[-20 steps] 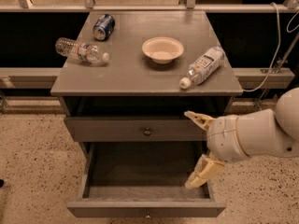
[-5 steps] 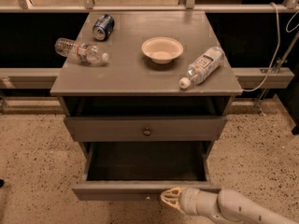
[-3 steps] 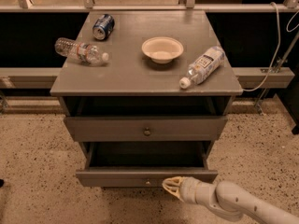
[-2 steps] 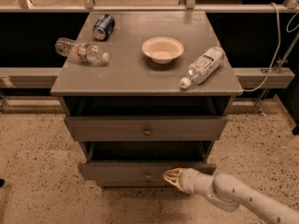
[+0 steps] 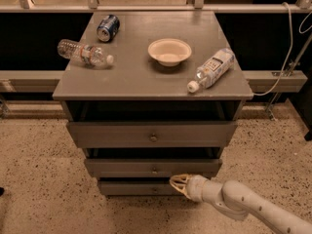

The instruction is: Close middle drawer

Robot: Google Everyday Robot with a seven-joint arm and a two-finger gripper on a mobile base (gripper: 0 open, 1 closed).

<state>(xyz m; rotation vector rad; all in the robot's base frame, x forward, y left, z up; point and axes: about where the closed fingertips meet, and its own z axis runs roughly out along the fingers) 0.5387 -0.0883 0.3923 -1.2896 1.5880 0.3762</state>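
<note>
The middle drawer point(image 5: 153, 168) is the medium-width grey front with a small round knob point(image 5: 154, 169). It sits below the widest front point(image 5: 152, 133) and above the narrowest front point(image 5: 136, 187). It is pushed almost fully in, with only a thin dark gap above it. My gripper point(image 5: 177, 182) comes in from the lower right on a white arm point(image 5: 234, 204). Its cream fingers are together, with the tips against the lower edge of the middle drawer front, right of the knob.
On the cabinet top point(image 5: 146, 82) lie a clear bottle point(image 5: 84, 52), a blue can point(image 5: 107, 28), a paper bowl point(image 5: 169, 50) and a second bottle point(image 5: 212, 68). Below the top is an open dark slot point(image 5: 151, 110). Speckled floor surrounds the cabinet. A cable point(image 5: 287, 48) hangs at the right.
The middle drawer has slid from wide open to almost shut. My gripper moved well down, then inward, pressing on its front.
</note>
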